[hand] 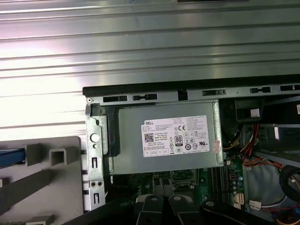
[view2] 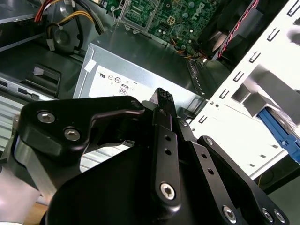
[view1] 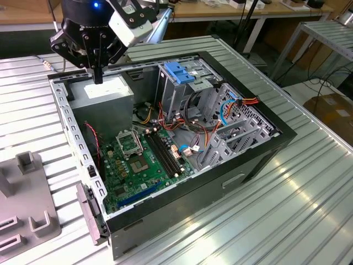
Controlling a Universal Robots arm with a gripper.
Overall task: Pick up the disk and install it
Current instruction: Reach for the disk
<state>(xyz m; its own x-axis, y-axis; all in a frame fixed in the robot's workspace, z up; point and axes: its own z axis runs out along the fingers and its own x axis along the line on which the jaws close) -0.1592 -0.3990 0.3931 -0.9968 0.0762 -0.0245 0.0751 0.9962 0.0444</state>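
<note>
1. Nearest in the exterior view, a ribbed, shiny aluminium table [view1: 287, 210] is seen, with a matte grey plastic fixture [view1: 27, 221] of blocky upright posts lying on it at the exterior view's left.
2. Of the disk [hand: 9, 157], a flat blue plastic carrier edge is seen lying on that fixture, outside the case wall, in both wrist views [view2: 281, 133]. Its metal body and label cannot be made out.
3. An open black rectangular computer case [view1: 237, 171] with perforated pale metal rims is laid on its side on the table.
4. A green motherboard [view1: 138, 160] with long black slots and a square socket is seen on the case floor.
5. Beyond the board, a bare-metal drive cage [view1: 176, 94] is topped by a blue plastic latch [view1: 179, 72]. Red, orange and yellow cables [view1: 242, 102] are bundled at the exterior view's right of it.
6. A box-shaped grey metal power supply [view1: 105, 96] with a white sticker [hand: 176, 136] is set in the case's far corner.
7. The black gripper [view1: 98, 79] of jointed, bolted links is held just above the power supply, well apart from the disk. Its narrow fingers are pressed together with nothing between them, as the second wrist view [view2: 163, 96] also shows.
8. Farthest, wooden benches [view1: 220, 11] are seen.
</note>
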